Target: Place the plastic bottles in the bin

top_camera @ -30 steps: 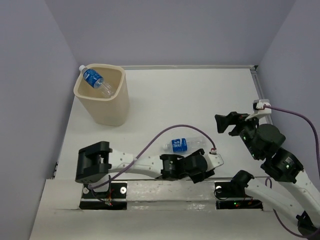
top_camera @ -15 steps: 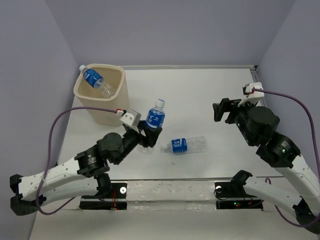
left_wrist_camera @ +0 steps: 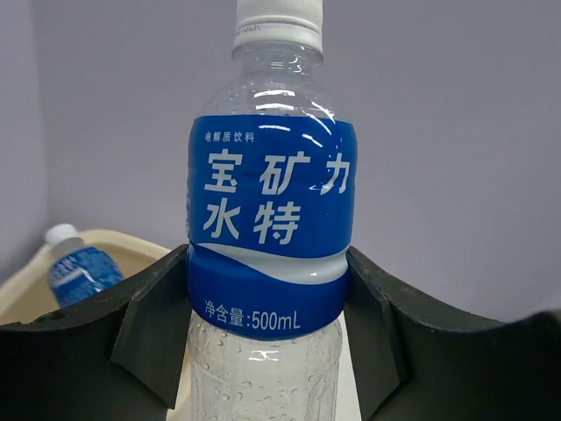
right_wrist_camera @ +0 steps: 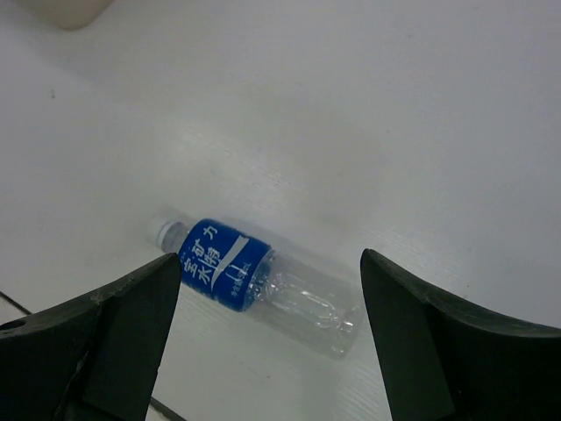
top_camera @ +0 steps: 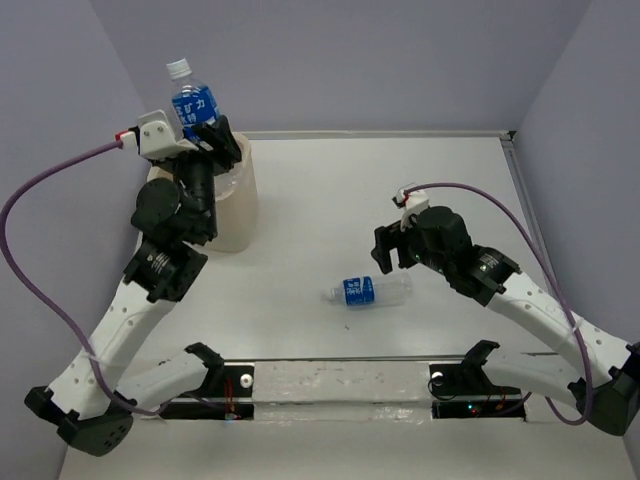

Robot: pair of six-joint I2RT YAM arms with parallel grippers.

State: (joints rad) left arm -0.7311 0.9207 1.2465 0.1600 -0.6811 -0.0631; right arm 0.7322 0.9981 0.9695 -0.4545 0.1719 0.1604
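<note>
My left gripper [top_camera: 205, 135] is shut on a clear plastic bottle [top_camera: 193, 103] with a blue label and white cap, held upright above the cream bin [top_camera: 232, 215]. In the left wrist view the held bottle [left_wrist_camera: 270, 228] sits between both fingers; the bin rim [left_wrist_camera: 118, 246] lies below, with another bottle [left_wrist_camera: 77, 267] inside it. A third bottle [top_camera: 368, 290] lies on its side on the table, cap to the left. My right gripper [top_camera: 388, 250] is open and hovers just above and right of it; the lying bottle [right_wrist_camera: 254, 279] shows between the spread fingers in the right wrist view.
Grey walls enclose the white table [top_camera: 400, 180] on three sides. The left arm's purple cable [top_camera: 30, 290] loops out at the left. The right arm's cable [top_camera: 500, 215] arcs over the table's right half. The arm bases [top_camera: 340, 385] line the near edge.
My left gripper has carried the bottle from mid-table up and back to above the bin. My right gripper has moved left and down toward the lying bottle.
</note>
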